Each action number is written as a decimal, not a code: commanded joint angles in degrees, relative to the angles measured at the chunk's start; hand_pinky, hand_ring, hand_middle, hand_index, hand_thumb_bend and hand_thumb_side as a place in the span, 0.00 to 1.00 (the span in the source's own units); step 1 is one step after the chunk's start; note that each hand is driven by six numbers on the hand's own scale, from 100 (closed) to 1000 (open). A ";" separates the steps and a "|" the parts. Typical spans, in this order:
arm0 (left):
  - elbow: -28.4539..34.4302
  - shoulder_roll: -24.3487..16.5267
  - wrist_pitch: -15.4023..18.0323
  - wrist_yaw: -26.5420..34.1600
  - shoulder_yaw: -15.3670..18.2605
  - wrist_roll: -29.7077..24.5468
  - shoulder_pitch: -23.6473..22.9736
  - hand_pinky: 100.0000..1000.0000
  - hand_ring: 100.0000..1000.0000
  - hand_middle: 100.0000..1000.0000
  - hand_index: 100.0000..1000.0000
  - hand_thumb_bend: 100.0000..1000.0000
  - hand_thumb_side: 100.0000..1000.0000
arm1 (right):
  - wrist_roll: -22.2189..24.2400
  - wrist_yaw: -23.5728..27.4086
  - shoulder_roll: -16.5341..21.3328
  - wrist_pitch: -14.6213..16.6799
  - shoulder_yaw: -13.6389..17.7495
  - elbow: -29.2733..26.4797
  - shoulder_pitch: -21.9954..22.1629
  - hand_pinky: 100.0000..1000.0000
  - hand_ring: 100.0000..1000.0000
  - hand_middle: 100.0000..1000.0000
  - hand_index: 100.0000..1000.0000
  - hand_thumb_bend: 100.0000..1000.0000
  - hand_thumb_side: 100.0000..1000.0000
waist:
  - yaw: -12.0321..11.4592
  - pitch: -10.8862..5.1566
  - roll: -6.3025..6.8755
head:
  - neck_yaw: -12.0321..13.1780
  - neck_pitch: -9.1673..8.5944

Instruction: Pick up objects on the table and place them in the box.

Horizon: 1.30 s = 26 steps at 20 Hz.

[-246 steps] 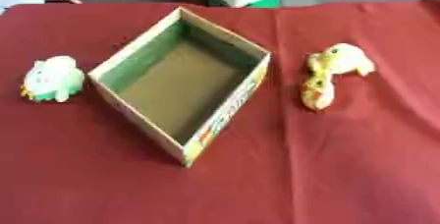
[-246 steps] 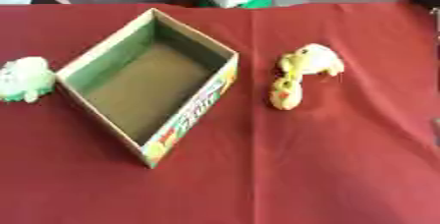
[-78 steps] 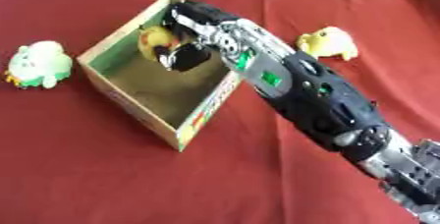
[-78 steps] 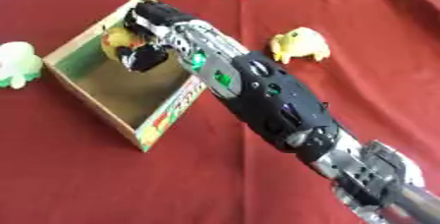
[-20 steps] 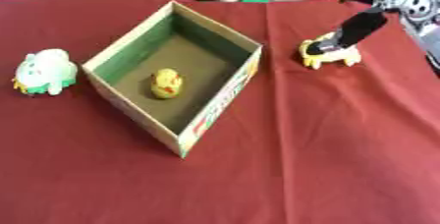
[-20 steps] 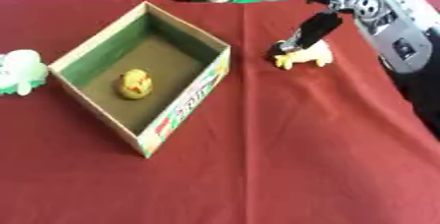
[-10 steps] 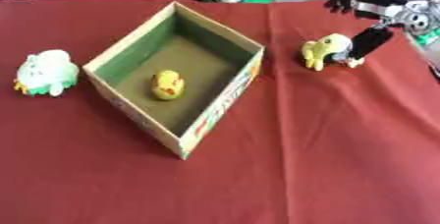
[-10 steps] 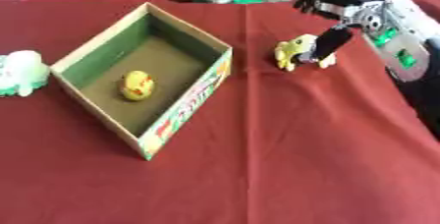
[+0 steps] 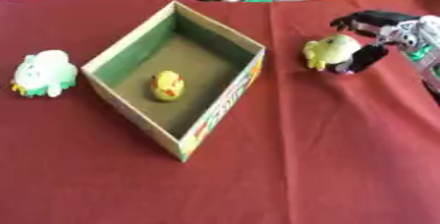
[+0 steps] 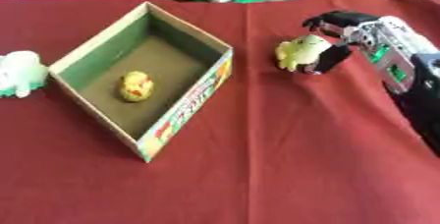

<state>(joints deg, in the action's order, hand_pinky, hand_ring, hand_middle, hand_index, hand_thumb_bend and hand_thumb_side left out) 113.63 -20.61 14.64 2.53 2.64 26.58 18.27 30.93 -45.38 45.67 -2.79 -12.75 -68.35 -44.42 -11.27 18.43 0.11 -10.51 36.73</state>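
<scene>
bench point(image 9: 326, 169): covered by a red cloth, with all items laid on it.

box point(image 9: 217, 115): open cardboard box with a green-lined inside, set cornerwise left of the middle; a printed strip is seen on its near right wall.

small yellow toy point(image 9: 167, 85): yellow with red marks, found on the floor of the box, near its middle.

yellow-green toy point(image 10: 301, 51): rounded soft figure, placed on the cloth to the right of the box and apart from it, toward the far right.

right robot hand point(image 10: 337, 46): black with silver parts, brought in from the right edge; its fingers are open at the far side of the yellow-green toy and its thumb is set against the toy's right side, so the toy is between them but not grasped.

white and green toy point(image 9: 43, 73): placed on the cloth just left of the box, near the left edge.

left robot hand: not shown in either view.
</scene>
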 commanded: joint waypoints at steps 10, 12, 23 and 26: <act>0.96 -0.28 0.00 0.16 0.04 -0.21 0.88 0.51 0.57 0.56 0.73 0.00 0.80 | -3.20 -3.77 -0.21 0.29 0.34 3.29 -2.09 0.75 0.87 0.75 0.92 0.10 0.39 | -0.25 -0.59 -0.14 | -0.28 -0.96; 0.96 -0.23 -0.01 0.21 0.02 -0.24 0.94 0.51 0.57 0.56 0.73 0.00 0.80 | -4.49 -4.39 -0.40 0.04 0.11 3.59 -2.15 0.75 0.87 0.74 0.87 0.00 0.41 | -0.27 -0.54 -0.19 | -0.31 -0.96; 0.96 -0.22 -0.11 0.29 -0.03 -0.34 0.85 0.51 0.57 0.56 0.73 0.00 0.80 | -8.46 -2.56 -0.07 -0.60 0.02 0.82 -2.32 0.71 0.77 0.53 0.66 0.00 0.38 | 0.00 -0.97 -0.38 | 0.03 -0.70; 0.96 -0.32 -0.07 0.31 0.01 -0.30 0.84 0.51 0.57 0.56 0.73 0.00 0.80 | -9.84 -0.44 0.25 -2.11 0.42 -2.04 -2.65 0.70 0.74 0.48 0.62 0.00 0.38 | 0.12 -1.21 -0.40 | 0.06 -0.55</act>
<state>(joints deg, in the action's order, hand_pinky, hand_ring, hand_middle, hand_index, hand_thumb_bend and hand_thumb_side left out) 113.63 -20.13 14.52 2.73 2.45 26.36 18.62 21.80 -46.85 44.01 -4.39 -13.24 -68.32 -45.89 -11.24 18.60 -0.29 -10.65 36.24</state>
